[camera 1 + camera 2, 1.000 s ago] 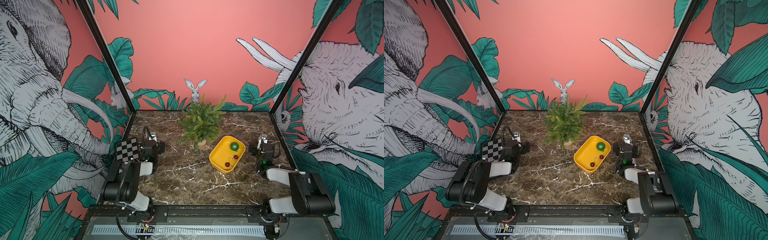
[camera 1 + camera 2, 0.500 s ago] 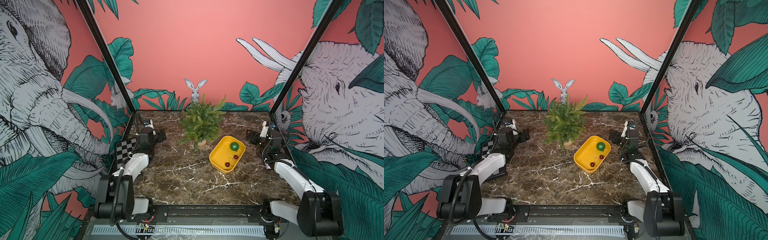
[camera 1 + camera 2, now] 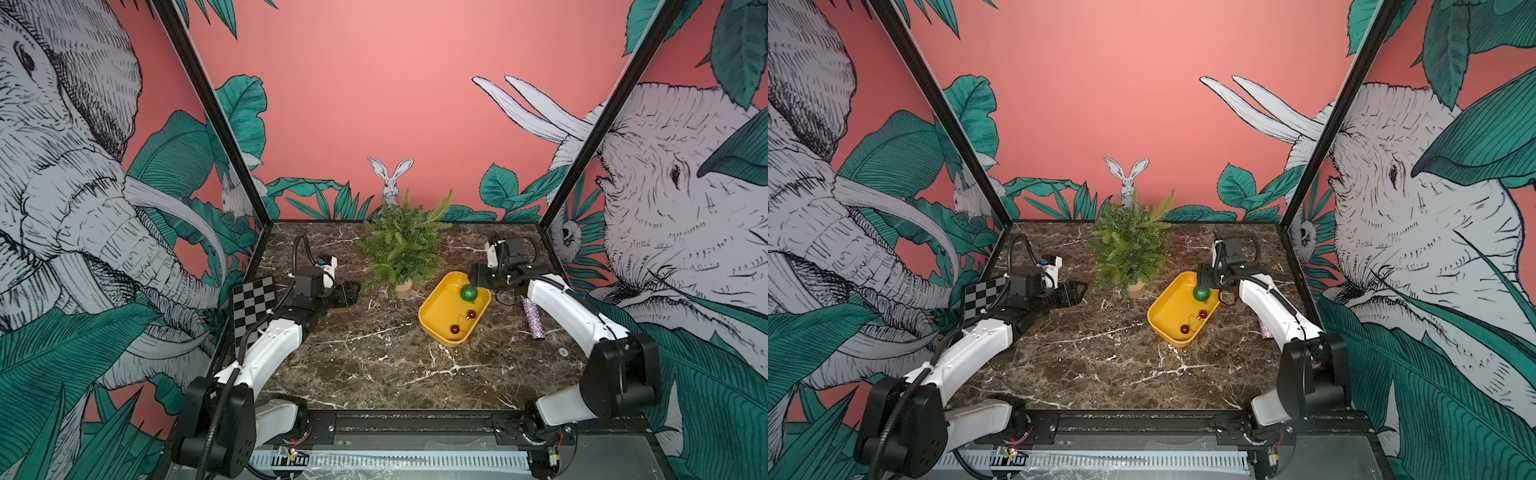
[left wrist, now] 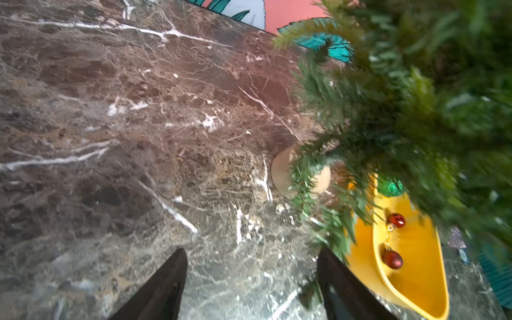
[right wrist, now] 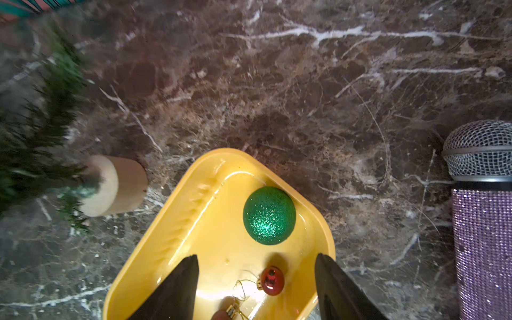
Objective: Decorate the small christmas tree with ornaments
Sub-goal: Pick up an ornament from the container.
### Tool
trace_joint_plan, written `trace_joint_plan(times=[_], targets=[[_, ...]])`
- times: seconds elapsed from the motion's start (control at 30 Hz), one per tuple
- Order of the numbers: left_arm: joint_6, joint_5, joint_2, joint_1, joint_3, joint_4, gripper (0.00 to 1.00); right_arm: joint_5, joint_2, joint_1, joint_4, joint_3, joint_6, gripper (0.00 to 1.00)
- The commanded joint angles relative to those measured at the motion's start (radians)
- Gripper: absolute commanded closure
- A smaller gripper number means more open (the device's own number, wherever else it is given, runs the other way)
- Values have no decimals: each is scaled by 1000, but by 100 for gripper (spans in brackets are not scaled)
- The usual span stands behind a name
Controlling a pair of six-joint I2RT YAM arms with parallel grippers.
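Pink walls with drawn elephants, leaves and a rabbit stand round the brown marble bench (image 3: 374, 365). In both top views the small christmas tree (image 3: 401, 245) stands at the upper middle of the bench, with no balls on it. Just right of it, a yellow tray (image 3: 442, 301) keeps the ornaments (image 3: 468, 293) from rolling away: one green ball (image 5: 268, 216) and two red balls (image 5: 272, 280). The right hand (image 5: 256, 256) hangs over the tray, fingers apart and empty, likely to pick one. The left hand (image 4: 252, 249) waits left of the tree, also apart and empty. A purple microphone (image 3: 532, 318) lies at the right. I can read no words anywhere.
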Motion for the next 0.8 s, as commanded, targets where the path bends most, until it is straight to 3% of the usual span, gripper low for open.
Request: trace_joint_plan(times=[0.0, 0.23, 0.77], targets=[[-47, 18, -60, -22, -63, -45, 24, 100, 78, 37, -135, 69, -54, 31], [-83, 49, -86, -45, -112, -23, 23, 202, 282, 95, -215, 218, -100, 29], [-123, 64, -69, -62, -143, 22, 23, 257, 473, 130, -259, 316, -125, 26]])
